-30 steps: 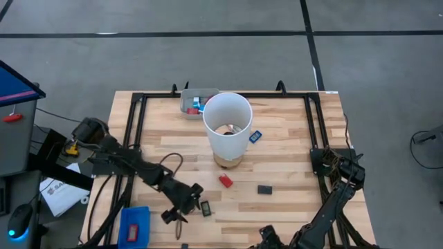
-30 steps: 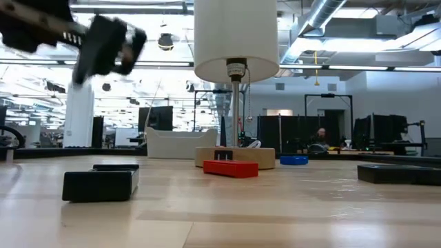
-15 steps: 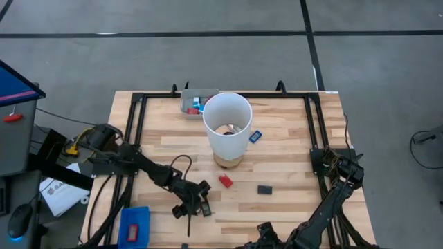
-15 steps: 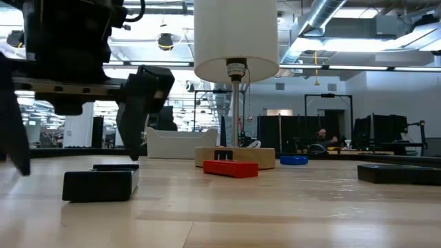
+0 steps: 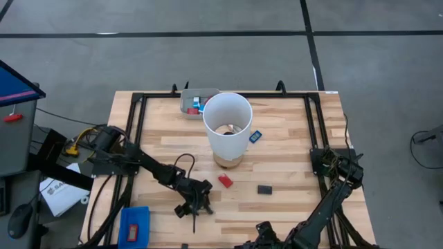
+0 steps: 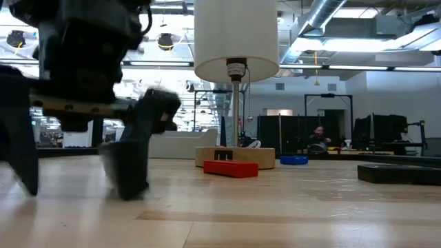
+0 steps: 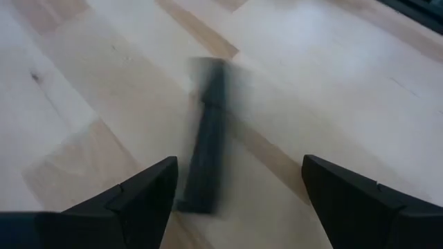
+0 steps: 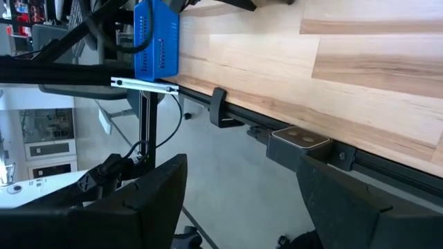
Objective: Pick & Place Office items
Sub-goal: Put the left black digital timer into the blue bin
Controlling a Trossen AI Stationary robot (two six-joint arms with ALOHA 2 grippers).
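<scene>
On the table (image 5: 291, 145), left claw (image 7: 235, 181) spread wide, black piece (image 7: 205, 138) between its fingers.

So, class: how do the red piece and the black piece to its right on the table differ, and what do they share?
Colour: the red piece is bright red, the black piece is dark. Place: the red piece lies close beside the white cylinder's base; the black piece lies farther off, nearer the right arm's side. Both are small, blocky, flat on the wooden table, and neither is gripped.
</scene>
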